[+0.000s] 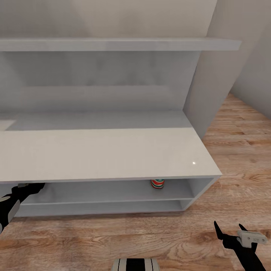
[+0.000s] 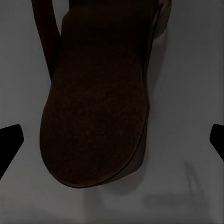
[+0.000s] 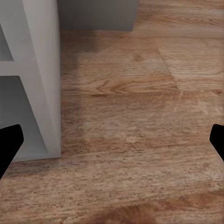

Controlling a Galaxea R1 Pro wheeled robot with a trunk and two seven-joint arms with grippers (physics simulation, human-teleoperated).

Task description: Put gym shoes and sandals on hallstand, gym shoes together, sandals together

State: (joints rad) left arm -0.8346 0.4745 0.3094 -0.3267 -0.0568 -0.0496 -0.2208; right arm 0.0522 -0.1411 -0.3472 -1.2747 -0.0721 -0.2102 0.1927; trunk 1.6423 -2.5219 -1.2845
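Nearest the head camera, at the bottom right, the right gripper (image 1: 230, 230) hangs low over the corridor floor (image 1: 113, 237), its two dark fingers spread apart and holding nothing. In its wrist view the fingertips sit wide at either edge, with bare wood planks between them and the right end wall of the hallstand (image 3: 44, 84) nearby.

The hallstand (image 1: 105, 154) is a low, wide, light-grey unit with a flat top and two long open shelf compartments. In the upper compartment, toward the right, the striped red, white and green end of a gym shoe (image 1: 157, 183) peeks out from under the top.

At the far left, the left gripper (image 1: 28, 187) reaches into the mouth of the upper compartment. Its wrist view shows a dark brown sandal (image 2: 95, 102) lying on the grey shelf, straight ahead between the fingertips. Those fingertips stand wide apart at the frame edges, not touching the sandal, so this hand is open and grips nothing.

The sandal appears to rest on the shelf, so the placing step looks nearly complete. The risk now is in pulling back: a finger could catch the sandal and drag it off the shelf onto the floor. The arm could also bump the underside of the top.
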